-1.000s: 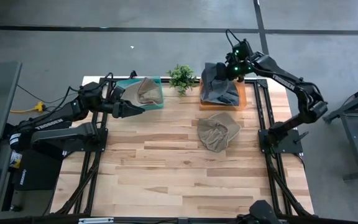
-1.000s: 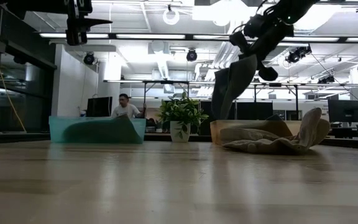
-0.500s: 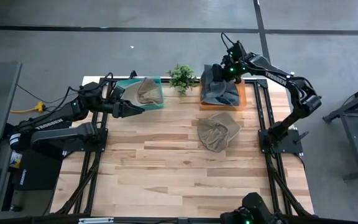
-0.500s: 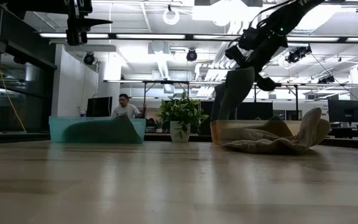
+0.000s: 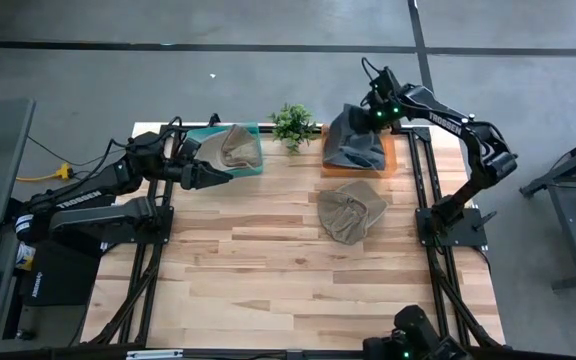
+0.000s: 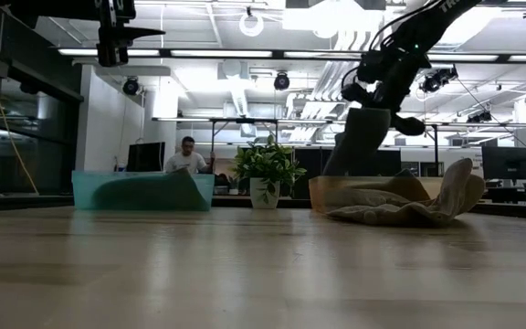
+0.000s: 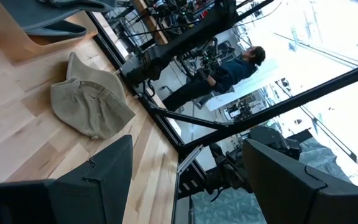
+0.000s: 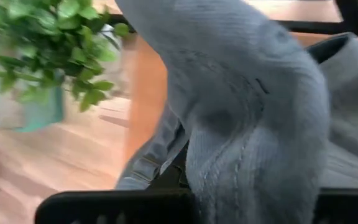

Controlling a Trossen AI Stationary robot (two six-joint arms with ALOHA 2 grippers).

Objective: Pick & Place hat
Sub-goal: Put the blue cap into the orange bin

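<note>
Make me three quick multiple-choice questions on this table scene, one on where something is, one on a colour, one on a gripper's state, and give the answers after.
1. Where does the tan hat lie?
A. In the teal bin
B. On the bare table, in front of the orange bin
C. On the plant

2. What colour is the bin under the grey hat?
A. Orange
B. Teal
C. White

3. How is the right gripper?
A. Open over the plant
B. Resting open on the table
C. Shut on the grey hat above the orange bin

Answers:
1 B, the high view shows it on the wood, outside both bins.
2 A, the orange rim shows around the grey hat.
3 C, the low view shows the hat hanging from the gripper, and the right wrist view shows grey fabric right at its fingers.
</note>
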